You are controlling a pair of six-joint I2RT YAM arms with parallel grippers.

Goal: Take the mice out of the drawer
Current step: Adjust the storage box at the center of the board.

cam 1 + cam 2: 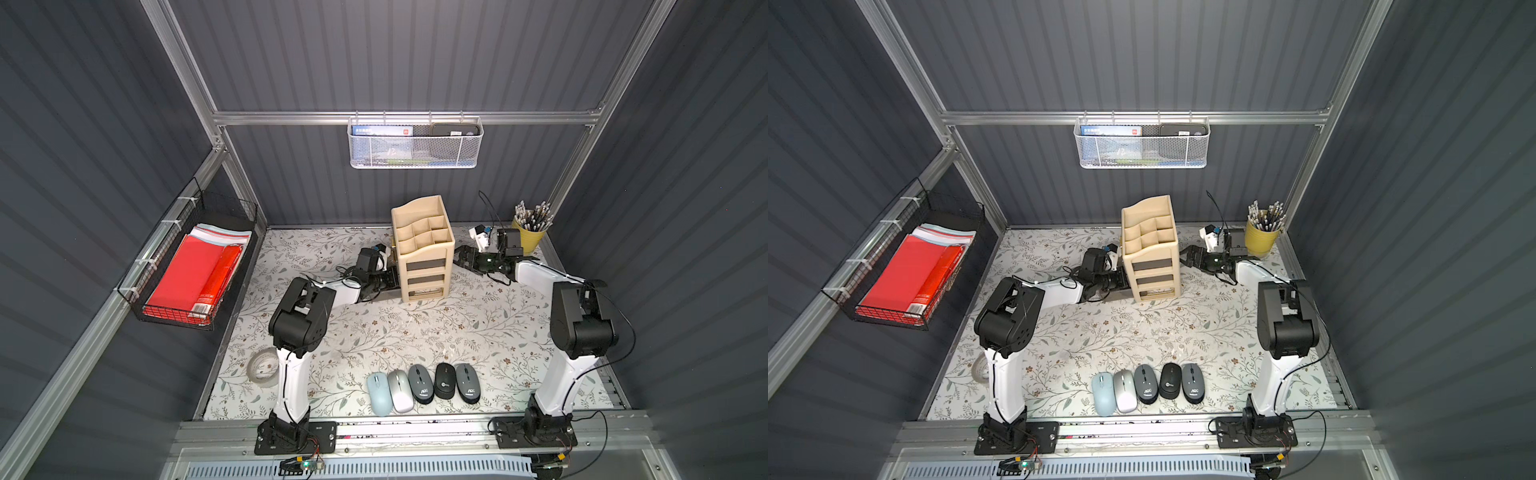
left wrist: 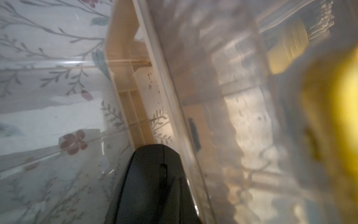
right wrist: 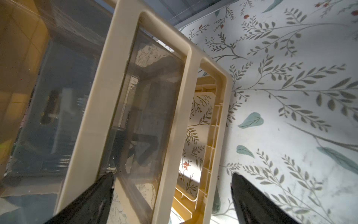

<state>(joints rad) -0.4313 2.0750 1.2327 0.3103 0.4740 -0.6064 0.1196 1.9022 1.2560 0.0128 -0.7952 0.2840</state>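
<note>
Five mice (image 1: 420, 384) lie in a row at the near edge of the table (image 1: 374, 332). Farther off, my left gripper (image 1: 392, 277), clenched, is half hidden behind the organizer (image 1: 424, 245). My right gripper (image 1: 462, 257) gapes empty just right of it. The inside of the drawer (image 1: 424, 264) is too blurred to read.

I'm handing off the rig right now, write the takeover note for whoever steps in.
Left hand: shut, by the drawer organizer's left side; nothing visibly held.
Right hand: open, empty, at its right side.
Done: five mice lined up at the table's near edge.
Left: drawer contents can't be seen; check for any remaining mouse.
</note>
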